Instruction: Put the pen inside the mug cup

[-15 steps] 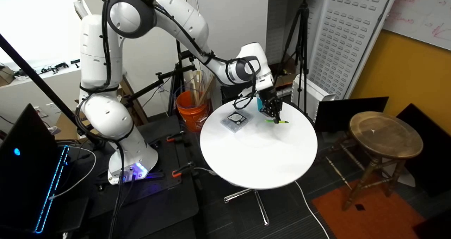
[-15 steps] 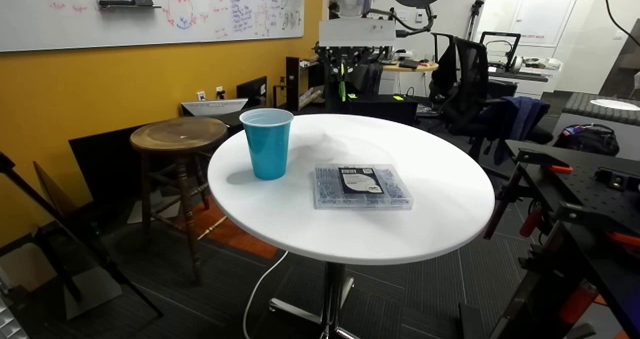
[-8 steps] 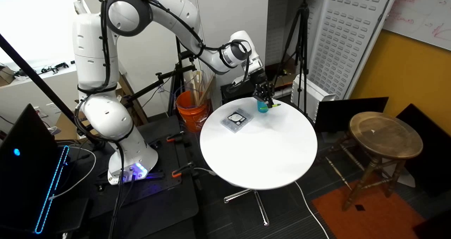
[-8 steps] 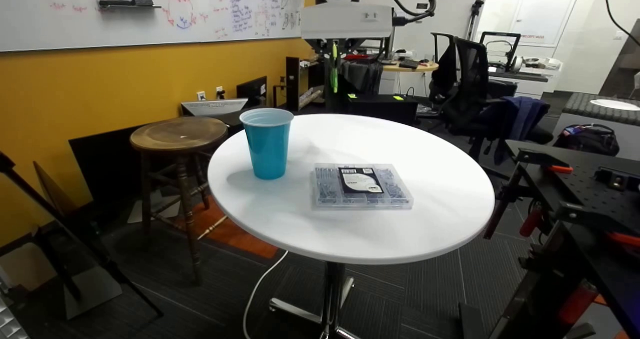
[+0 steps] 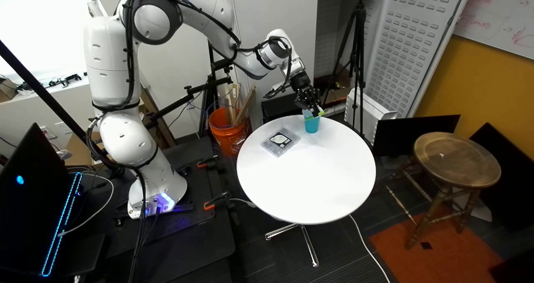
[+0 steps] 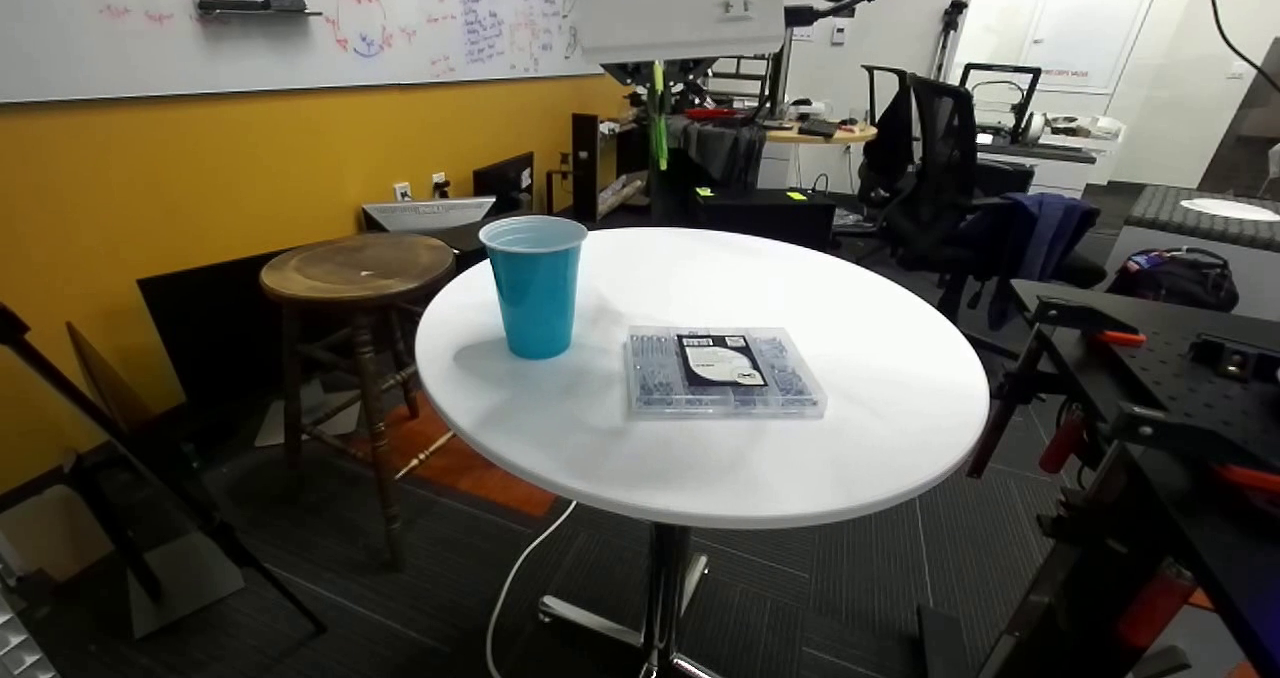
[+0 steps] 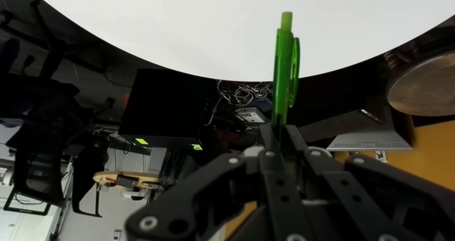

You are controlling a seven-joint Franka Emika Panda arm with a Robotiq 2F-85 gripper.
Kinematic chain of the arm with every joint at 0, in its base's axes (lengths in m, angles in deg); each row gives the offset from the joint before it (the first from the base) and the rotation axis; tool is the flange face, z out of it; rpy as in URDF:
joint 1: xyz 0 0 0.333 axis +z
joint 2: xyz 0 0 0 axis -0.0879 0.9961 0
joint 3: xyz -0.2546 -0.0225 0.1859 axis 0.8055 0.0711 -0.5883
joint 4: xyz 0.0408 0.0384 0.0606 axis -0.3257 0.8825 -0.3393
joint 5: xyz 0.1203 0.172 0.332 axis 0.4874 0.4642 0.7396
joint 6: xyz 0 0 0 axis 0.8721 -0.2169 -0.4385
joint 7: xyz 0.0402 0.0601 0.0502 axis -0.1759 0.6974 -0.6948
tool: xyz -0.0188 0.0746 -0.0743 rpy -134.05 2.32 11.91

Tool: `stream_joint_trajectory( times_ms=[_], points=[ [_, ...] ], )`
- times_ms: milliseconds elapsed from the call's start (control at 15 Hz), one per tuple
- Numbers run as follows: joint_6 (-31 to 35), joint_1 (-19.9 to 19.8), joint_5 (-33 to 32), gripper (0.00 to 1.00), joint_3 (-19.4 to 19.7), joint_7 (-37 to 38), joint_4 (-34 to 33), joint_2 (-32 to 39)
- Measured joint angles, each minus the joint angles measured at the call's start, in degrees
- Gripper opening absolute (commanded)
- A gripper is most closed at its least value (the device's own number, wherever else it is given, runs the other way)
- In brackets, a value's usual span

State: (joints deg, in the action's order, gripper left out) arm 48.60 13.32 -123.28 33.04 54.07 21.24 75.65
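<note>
Closest: claw (image 7: 280,134) is clamped on the green pen (image 7: 283,70). Barrel pinched between the tips, clip end poking out past them. Pen is in the air, up off the white desk (image 7: 177,31) and outside the cyan cup (image 6: 535,293). Cup stands upright on the desk; in an exterior view the pen shows higher and to the right of it, apart. Actual gap hard to judge. Dark-labelled flat clear case (image 6: 727,373) lies near the cup, not touching it. Past the desk edge: wooden stool (image 6: 358,266), round brown seat. Furthest back: yellow wall (image 6: 280,178), whiteboard (image 6: 350,18) on it with red and blue writing.
</note>
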Motion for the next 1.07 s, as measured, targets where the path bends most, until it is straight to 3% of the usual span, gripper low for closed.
stream_joint_trajectory(
  times_ms=[667, 1067],
  points=[
    [-7.82, -0.77, -3.58, 0.03, -8.03, 0.90, -6.32, 3.05],
    [-11.94, 0.46, -7.41, 0.03, -9.32, 0.90, -15.38, 10.65]
  ],
)
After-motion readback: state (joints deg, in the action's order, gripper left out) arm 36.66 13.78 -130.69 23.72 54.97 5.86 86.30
